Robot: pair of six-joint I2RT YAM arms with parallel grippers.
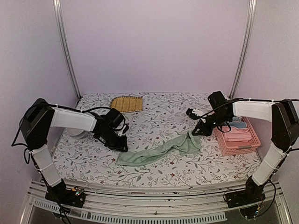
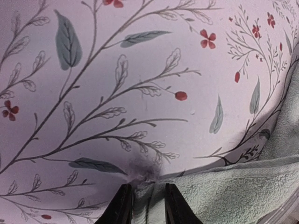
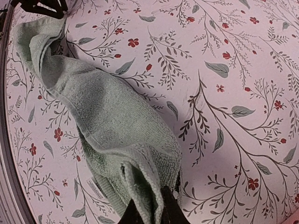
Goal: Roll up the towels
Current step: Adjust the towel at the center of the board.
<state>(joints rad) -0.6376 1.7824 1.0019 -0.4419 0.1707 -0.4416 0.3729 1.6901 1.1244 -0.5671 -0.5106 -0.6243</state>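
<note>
The sage green towel (image 1: 159, 150) lies stretched and crumpled across the middle of the floral table. My left gripper (image 1: 122, 145) is closing on its left corner, pressed at the table; the left wrist view shows the towel corner (image 2: 148, 198) between the fingers (image 2: 122, 205). My right gripper (image 1: 200, 130) is shut on the towel's right end, and the right wrist view shows the green cloth (image 3: 112, 121) bunched and lifted at the jaws. Pink and light blue towels (image 1: 236, 133) lie in the pink basket (image 1: 236, 148) at the right.
A yellow-brown ribbed mat (image 1: 126, 103) lies at the back of the table. A white object (image 1: 74, 133) sits under the left arm near the left edge. The basket stands close beside the right arm.
</note>
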